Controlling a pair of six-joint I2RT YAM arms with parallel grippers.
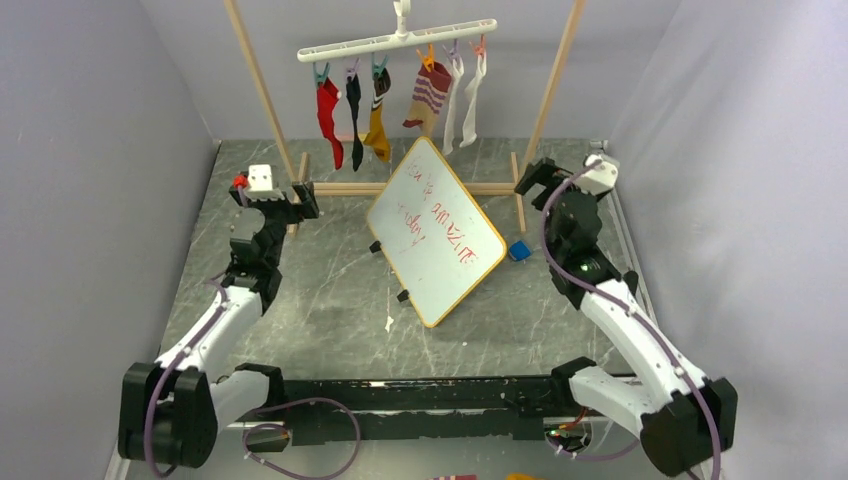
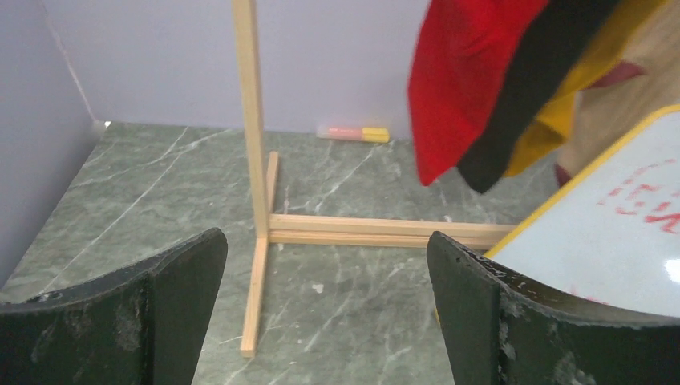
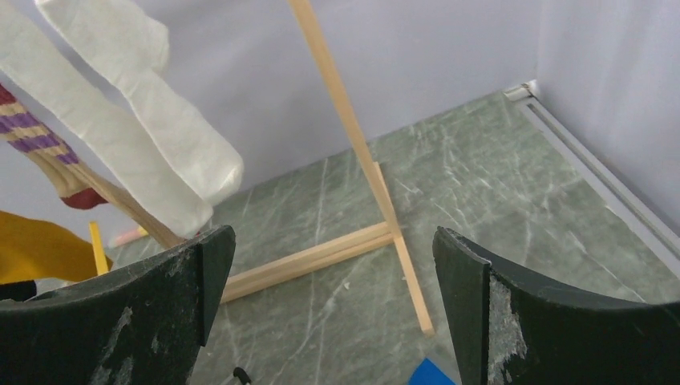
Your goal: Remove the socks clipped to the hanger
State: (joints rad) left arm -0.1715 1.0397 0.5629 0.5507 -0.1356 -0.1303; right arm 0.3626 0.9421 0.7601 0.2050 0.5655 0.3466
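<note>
Socks [image 1: 428, 95], six of them, all hang from the hanger [image 1: 397, 42]. It is a white bar, hooked up top, at the rear of the desk [image 1: 330, 310], inside the wooden rack [image 1: 262, 95]. Order left to right in the top view: red sock [image 1: 329, 118], black sock [image 1: 355, 112], mustard sock [image 1: 377, 130], maroon-and-cream striped sock, then two long white socks [image 1: 455, 105]. Each is held at the cuff by a small clip [image 1: 321, 72] (teal, purple or orange). The left three hang close together and overlap in the left wrist view. The white pair hang side by side at the right end.

Left fingers [image 2: 160, 305] spread wide with nothing between them. They sit low near the rack's left post, below and left of the red sock. Right fingers [image 3: 513, 321] are likewise spread wide and empty, near the rack's right post. The white socks are up and to their left in the right wrist view. Neither set touches a sock.

Whiteboard [image 1: 437, 230], yellow-framed, sits on the desk in front of the rack, turned diamond-wise between the two arms. Red marker handwriting runs across it; can't read it. Small blue object [image 1: 518, 250] sits on the desk just beside the board's right corner. Pink-and-yellow object [image 2: 353, 133] lies against the back wall, too small to identify.
</note>
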